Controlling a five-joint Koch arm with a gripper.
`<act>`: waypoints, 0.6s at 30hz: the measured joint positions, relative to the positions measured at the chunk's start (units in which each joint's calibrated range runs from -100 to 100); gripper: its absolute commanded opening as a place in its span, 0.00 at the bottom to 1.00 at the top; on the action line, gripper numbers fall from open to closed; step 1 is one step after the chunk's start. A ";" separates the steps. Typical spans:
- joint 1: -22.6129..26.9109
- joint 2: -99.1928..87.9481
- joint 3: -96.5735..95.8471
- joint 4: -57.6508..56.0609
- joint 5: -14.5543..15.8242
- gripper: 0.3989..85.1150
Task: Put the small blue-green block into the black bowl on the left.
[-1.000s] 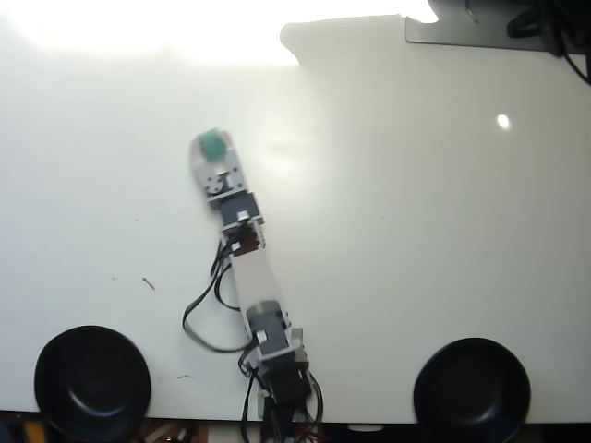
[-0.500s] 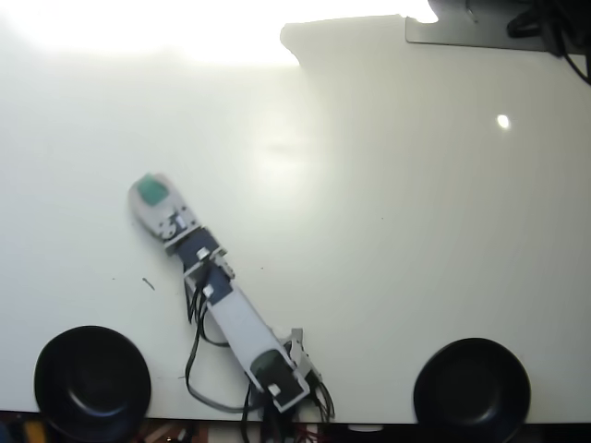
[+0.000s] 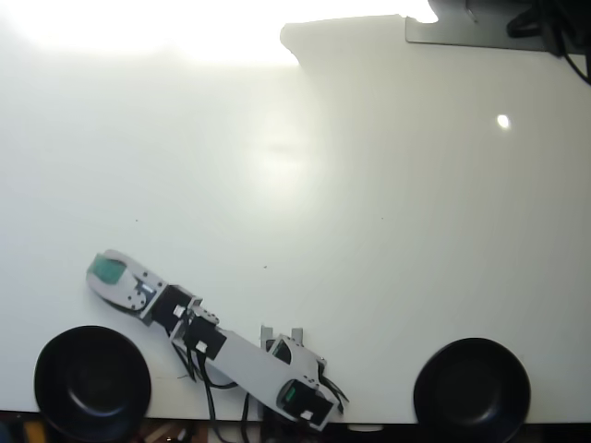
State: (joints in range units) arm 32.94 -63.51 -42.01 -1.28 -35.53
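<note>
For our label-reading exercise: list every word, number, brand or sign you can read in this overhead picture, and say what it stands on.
None can be read: no text shows on the white table, either black bowl, the arm, or the blue-green block at the tool.

On the white counter [image 3: 305, 185] the arm stretches toward the overhead view's left, its tool [image 3: 103, 269] closed around the small blue-green block [image 3: 107, 271]. One black bowl [image 3: 92, 381] sits just below the tool — a second black bowl [image 3: 472, 388] lies well apart, lower right.
</note>
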 measured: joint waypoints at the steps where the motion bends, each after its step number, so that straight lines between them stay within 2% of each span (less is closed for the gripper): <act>1: 0.59 -0.63 0.00 -0.49 0.10 0.04; 7: 6.89 -4.80 0.00 -3.70 2.88 0.04; 14: 12.01 -5.18 0.09 -6.42 7.28 0.04; 18: 14.36 -5.18 0.28 -6.42 11.87 0.04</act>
State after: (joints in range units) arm 47.30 -68.69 -41.74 -7.69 -23.66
